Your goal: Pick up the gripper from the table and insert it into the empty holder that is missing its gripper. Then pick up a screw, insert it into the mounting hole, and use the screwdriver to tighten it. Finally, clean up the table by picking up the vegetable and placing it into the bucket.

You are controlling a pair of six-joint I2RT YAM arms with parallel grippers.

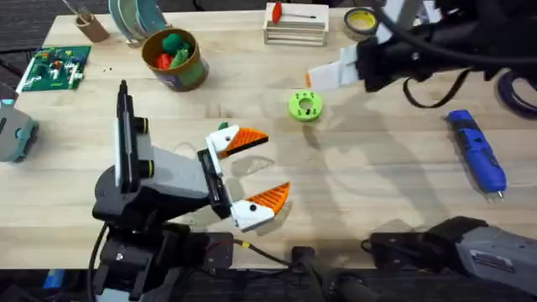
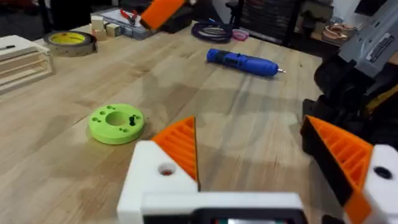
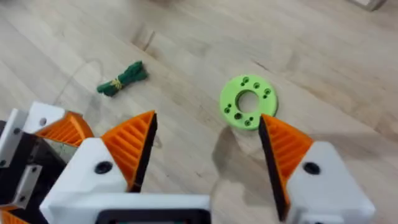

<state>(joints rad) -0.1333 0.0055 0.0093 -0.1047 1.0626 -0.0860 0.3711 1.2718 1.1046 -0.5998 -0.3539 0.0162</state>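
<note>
My left gripper (image 1: 273, 165) stands open over the table's middle front, and both its white finger bases carry orange ribbed pads (image 2: 180, 146). No loose orange gripper wedge or empty holder is in view. The dark-green vegetable (image 3: 123, 78) lies on the wood just beyond the left gripper's far finger (image 1: 223, 126). Hovering open above the green disc (image 1: 304, 106) is my right gripper (image 3: 208, 155), also seen at the back (image 1: 312, 77). The blue screwdriver (image 1: 477, 151) lies at the right (image 2: 242, 62). The bucket (image 1: 195, 71) stands back left with green and orange items inside. Screws are too small to tell.
A white slatted rack (image 1: 295, 32) with a red-handled tool sits at the back, with a tape roll (image 1: 361, 21) beside it. A circuit board (image 1: 54, 67) and a grey part (image 1: 15, 132) lie at the far left. Cables (image 1: 516, 88) coil at the right edge.
</note>
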